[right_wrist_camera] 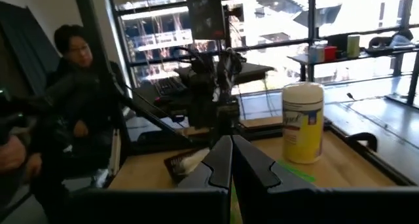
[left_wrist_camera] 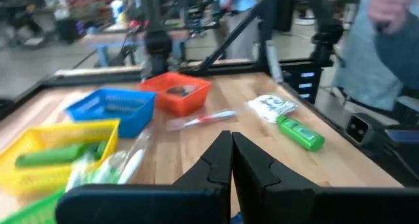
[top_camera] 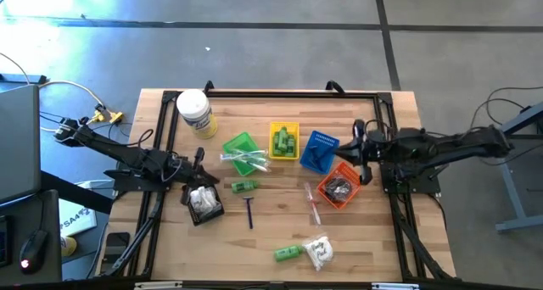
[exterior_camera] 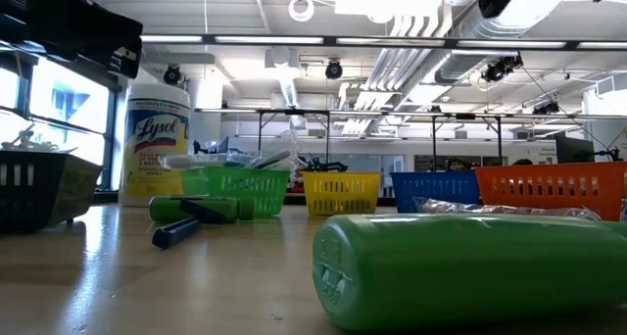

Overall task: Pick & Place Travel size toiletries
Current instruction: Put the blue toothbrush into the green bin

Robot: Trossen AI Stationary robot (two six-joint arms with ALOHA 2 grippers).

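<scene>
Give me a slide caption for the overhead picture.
Two robot arms, left claw and right claw shut, flank coloured baskets and scattered travel toiletries on a wooden table.

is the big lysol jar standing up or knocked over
Upright. The low view shows the Lysol jar standing on its base with its label reading level, and the right wrist view shows it standing too, cap on top.
</scene>
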